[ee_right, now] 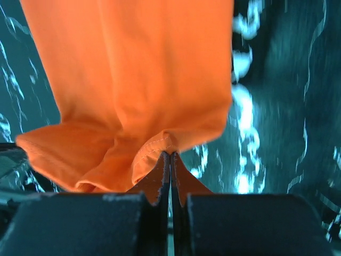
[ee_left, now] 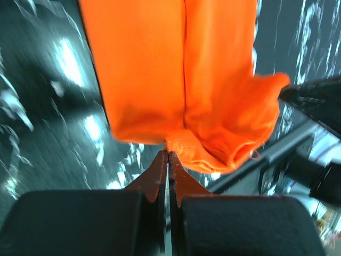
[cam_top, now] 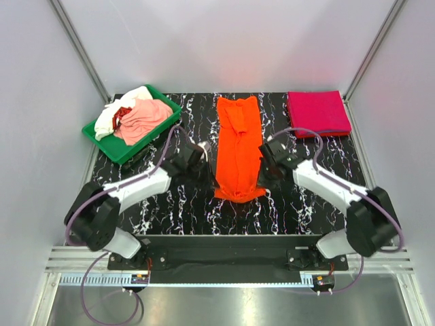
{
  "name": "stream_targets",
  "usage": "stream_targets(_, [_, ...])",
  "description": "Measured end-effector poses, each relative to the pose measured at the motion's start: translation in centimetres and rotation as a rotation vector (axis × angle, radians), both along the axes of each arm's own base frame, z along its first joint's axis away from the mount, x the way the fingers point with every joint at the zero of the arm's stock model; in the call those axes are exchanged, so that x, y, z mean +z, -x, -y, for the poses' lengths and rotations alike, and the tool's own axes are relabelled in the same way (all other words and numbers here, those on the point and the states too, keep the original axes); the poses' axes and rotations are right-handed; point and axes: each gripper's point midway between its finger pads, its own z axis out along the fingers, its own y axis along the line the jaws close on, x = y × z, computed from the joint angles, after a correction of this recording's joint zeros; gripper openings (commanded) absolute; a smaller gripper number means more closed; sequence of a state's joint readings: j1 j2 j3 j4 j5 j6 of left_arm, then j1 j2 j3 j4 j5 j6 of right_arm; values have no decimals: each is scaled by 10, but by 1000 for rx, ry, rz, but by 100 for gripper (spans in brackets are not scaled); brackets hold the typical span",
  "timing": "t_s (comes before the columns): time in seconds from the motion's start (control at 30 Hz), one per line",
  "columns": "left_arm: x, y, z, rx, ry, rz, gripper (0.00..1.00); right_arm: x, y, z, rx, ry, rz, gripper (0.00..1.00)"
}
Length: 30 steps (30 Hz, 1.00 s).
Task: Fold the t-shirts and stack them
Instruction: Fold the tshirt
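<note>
The bright orange t-shirt (cam_top: 238, 146) lies as a long narrow strip down the middle of the black marbled table (cam_top: 170, 210). My left gripper (cam_top: 209, 163) is at the strip's left edge and my right gripper (cam_top: 264, 166) at its right edge, both toward the near end. In the left wrist view the left gripper (ee_left: 168, 153) is shut on a stitched hem fold of the orange t-shirt (ee_left: 160, 69). The right gripper (ee_right: 170, 154) likewise pinches the hem of the orange t-shirt (ee_right: 133, 69). A magenta-pink t-shirt (cam_top: 318, 113) lies folded at the back right.
A green plastic tray (cam_top: 121, 151) at the back left holds crumpled pale pink (cam_top: 143, 117), white (cam_top: 115, 112) and red cloth. Grey walls enclose the table on three sides. The arm bases stand at the near edge.
</note>
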State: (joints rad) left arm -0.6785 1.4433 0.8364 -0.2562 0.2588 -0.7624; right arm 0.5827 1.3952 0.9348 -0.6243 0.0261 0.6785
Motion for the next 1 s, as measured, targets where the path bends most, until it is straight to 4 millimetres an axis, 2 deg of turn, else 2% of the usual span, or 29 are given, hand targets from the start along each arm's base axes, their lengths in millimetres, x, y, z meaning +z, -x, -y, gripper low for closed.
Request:
stream_targets(0.23, [-2,-85,3,34,-49,34,0,-5,-68,10,-2,93,18,0])
stream_targets(0.43, [-15,-144,1,70,-62,32,0,-6,-143,20,-8,125,58,0])
stream_targets(0.6, [-9,-194,-5,109,-33,49,0,2,-196,30,-24,127,114,0])
stream_targets(0.77, [8,-237,0,100,51,98,0,8,-228,37,-12,119,151,0])
stream_targets(1.0, [14,-261,3,89,111,105,0,18,-253,36,17,100,186,0])
